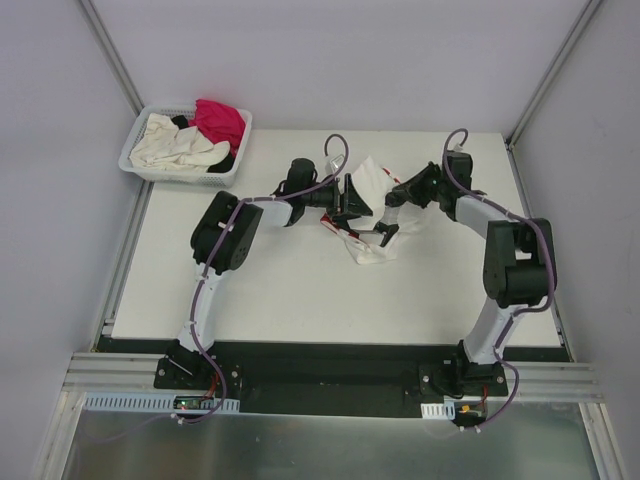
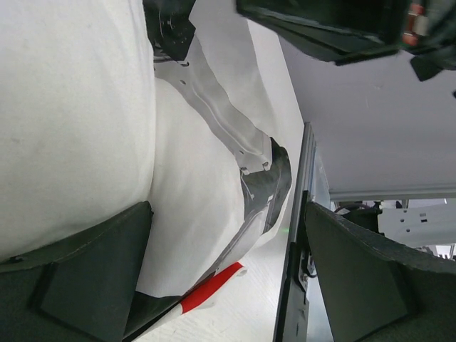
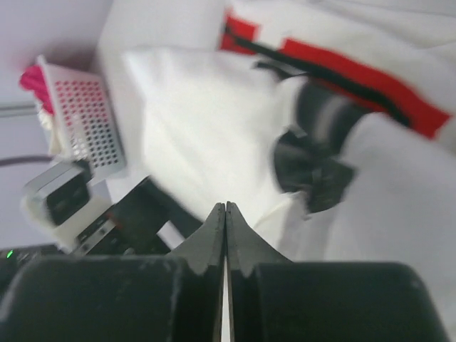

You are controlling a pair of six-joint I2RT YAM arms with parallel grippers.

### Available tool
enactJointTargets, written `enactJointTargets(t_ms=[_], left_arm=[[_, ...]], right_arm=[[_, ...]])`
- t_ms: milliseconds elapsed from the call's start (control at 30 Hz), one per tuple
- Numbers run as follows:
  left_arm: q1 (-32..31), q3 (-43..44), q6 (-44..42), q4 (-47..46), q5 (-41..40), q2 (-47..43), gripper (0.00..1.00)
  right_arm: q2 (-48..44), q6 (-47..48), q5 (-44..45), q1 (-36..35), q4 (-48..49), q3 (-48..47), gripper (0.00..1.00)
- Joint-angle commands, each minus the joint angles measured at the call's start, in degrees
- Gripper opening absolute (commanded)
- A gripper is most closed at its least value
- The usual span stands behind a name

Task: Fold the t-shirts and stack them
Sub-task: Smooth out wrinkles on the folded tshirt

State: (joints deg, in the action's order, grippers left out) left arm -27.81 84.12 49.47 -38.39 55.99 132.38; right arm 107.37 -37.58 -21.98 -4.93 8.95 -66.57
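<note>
A white t-shirt with red and black print [image 1: 368, 182] lies bunched up at the middle of the table. My left gripper [image 1: 352, 203] is at its left side. In the left wrist view the jaws [image 2: 228, 214] stand wide open and the cloth [image 2: 192, 206] drapes against the left finger [image 2: 85, 278]. My right gripper [image 1: 386, 236] is at the shirt's back right part. Its jaws [image 3: 226, 208] are pressed together at a fold of the white cloth [image 3: 206, 121]. Cream [image 1: 175, 145], magenta [image 1: 220, 120] and black [image 1: 226, 161] shirts lie in the basket.
The white slotted basket [image 1: 137, 150] stands off the table's back left corner and also shows in the right wrist view [image 3: 82, 117]. The white table [image 1: 300, 290] is bounded by a metal frame rail [image 2: 293, 271]. Grey walls close in the back and sides.
</note>
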Motion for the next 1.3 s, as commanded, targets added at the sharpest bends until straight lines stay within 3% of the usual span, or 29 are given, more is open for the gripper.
enactJointTargets(t_ms=[0,167,300,667,1067,1267], left_arm=[[0.9,1.6,-1.5,1.3,1.3,-2.5,0.88],[1.4,2.0,-1.2,0.9,1.2,-2.4,0.88],[2.7,2.4,-1.0,0.5,1.4,-2.7,0.88],[6.7,7.3,-0.2,2.4,2.9,-2.1,0.88],[9.4,17.2,0.3,7.7,4.1,-1.6,0.89],[10.0,18.3,-0.3,7.8,4.5,-4.0,0.89]], right_arm=[[-8.5,-0.7,-2.8,-5.1,-0.6,-2.0,0.01],[-10.2,-3.0,-3.7,-9.1,1.4,2.7,0.01],[-9.6,-5.5,-4.2,-10.0,5.1,10.2,0.01],[-6.1,-5.7,-5.7,-10.5,5.7,18.8,0.01],[-3.9,-6.1,-4.1,-10.6,6.3,22.4,0.01],[-7.8,-6.4,-4.8,-10.6,6.2,17.7,0.01]])
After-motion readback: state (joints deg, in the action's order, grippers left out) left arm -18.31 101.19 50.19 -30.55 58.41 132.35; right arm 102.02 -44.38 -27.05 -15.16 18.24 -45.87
